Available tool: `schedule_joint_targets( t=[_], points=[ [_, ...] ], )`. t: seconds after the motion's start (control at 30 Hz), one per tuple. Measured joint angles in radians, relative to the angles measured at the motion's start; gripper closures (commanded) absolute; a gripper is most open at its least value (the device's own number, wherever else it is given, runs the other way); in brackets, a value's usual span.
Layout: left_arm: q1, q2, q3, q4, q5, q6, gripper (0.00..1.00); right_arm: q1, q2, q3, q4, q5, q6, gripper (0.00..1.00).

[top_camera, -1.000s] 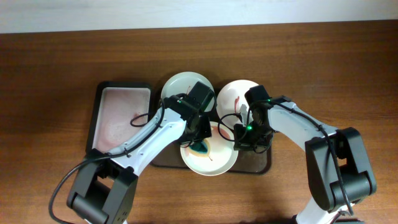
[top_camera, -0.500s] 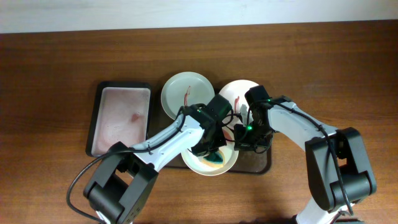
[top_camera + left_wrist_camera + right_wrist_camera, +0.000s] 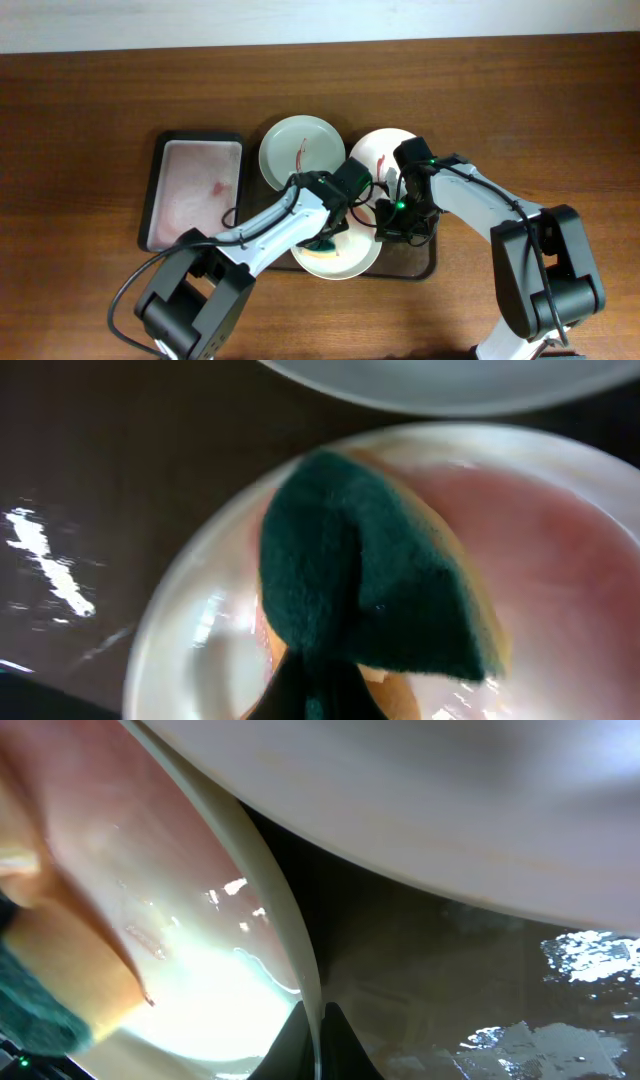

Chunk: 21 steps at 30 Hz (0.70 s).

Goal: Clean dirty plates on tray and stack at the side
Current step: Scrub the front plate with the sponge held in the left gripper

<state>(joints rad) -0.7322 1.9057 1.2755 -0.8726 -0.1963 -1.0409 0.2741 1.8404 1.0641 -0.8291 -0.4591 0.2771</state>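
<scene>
Three plates lie on the dark brown tray (image 3: 420,262). The front plate (image 3: 345,262) holds pinkish smears; it fills the left wrist view (image 3: 560,560). My left gripper (image 3: 327,238) is shut on a green and yellow sponge (image 3: 370,575) pressed onto that plate. My right gripper (image 3: 385,222) is shut on the front plate's right rim (image 3: 300,970), one finger on each side. The back left plate (image 3: 300,150) has a red streak. The back right plate (image 3: 378,152) is partly hidden by my right arm.
A smaller black-rimmed whitish tray (image 3: 192,190) with pink stains sits left of the plates. Bare wooden table (image 3: 80,120) lies all round. The two arms meet close together over the brown tray.
My left gripper swept the sponge from the plate's left part toward its right, then back toward the middle. The right gripper has kept its hold on the rim.
</scene>
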Motion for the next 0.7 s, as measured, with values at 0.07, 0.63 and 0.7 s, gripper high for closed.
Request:
schedule_joint_targets(
  t=[0.07,0.63,0.7],
  points=[
    [0.012,0.0,0.0,-0.011,-0.02,0.006,1.0,0.0,0.0,0.0,0.0,-0.007,0.0,0.95],
    [0.029,-0.164,-0.041,0.095,0.091,0.048,1.0,0.0,0.0,0.0,-0.011,0.009,0.002,0.95],
    [0.003,-0.114,-0.064,0.175,0.183,0.028,1.0,0.0,0.0,0.0,-0.011,0.009,0.002,0.95]
  ],
)
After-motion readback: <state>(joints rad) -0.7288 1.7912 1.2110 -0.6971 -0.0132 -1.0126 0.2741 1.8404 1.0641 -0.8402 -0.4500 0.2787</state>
